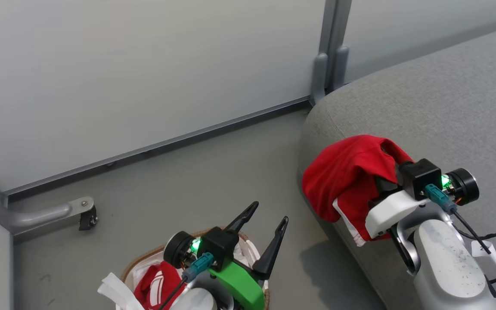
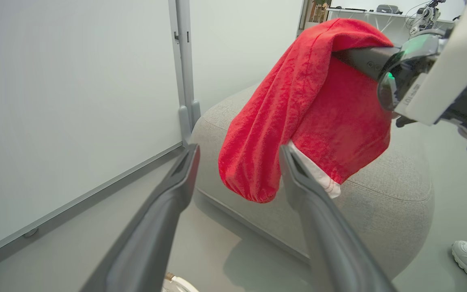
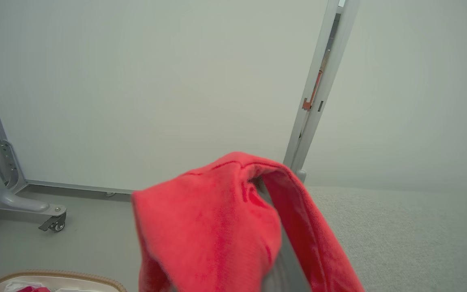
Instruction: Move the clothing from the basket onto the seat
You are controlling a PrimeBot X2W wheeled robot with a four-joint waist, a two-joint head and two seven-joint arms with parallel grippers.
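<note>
Over left edge of seat (image 1: 424,107) | right gripper (image 2: 351,59) clenched on red garment (image 1: 342,172), draped and overhanging, not yet laid down | left gripper (image 1: 269,213) spread above basket (image 1: 144,258), likely poised for second garment (image 1: 157,282)

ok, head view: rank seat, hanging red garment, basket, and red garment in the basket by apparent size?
1. seat, by far the largest.
2 and 3. hanging red garment and basket: too close to rank, as the basket is partly hidden and cropped by the frame edge.
4. red garment in the basket, the smallest.
</note>
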